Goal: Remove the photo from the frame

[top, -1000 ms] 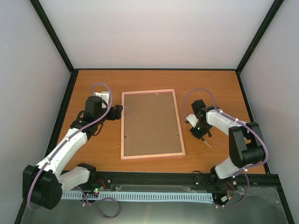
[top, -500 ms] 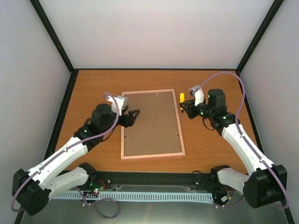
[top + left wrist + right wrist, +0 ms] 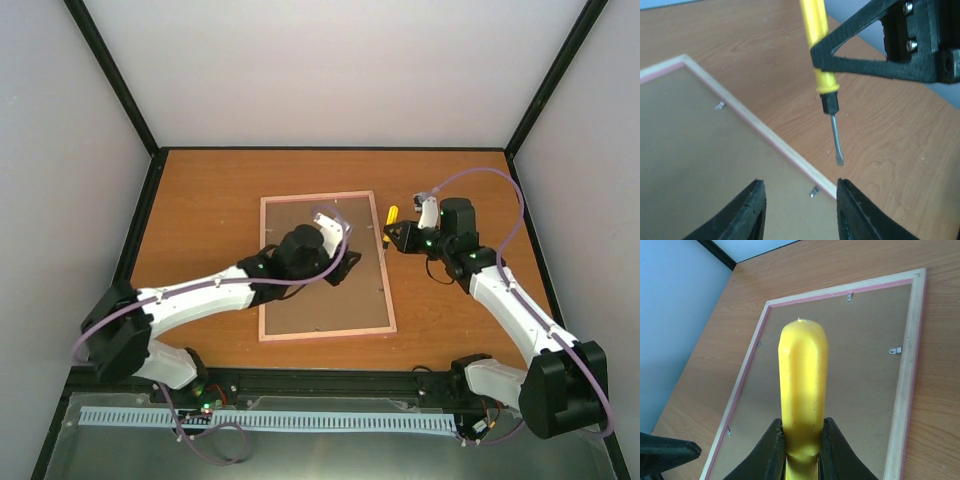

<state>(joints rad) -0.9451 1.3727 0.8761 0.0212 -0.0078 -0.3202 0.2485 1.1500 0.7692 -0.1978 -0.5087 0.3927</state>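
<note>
Left hand (image 3: 800,192): I see its fingers half-spread, nothing between, frame (image 3: 300,300) lying board-up directly beneath | Right hand (image 3: 400,238): clamped on yellow-handled screwdriver (image 3: 803,385), blade down over table (image 3: 200,200), just off the frame's edge.

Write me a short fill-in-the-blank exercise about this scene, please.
The frame lies with its ___ back facing up.
The right gripper grips a ___-handled screwdriver.
The left gripper hovers over the frame, jaws ___ and empty.
Missing words: brown; yellow; open.
</note>
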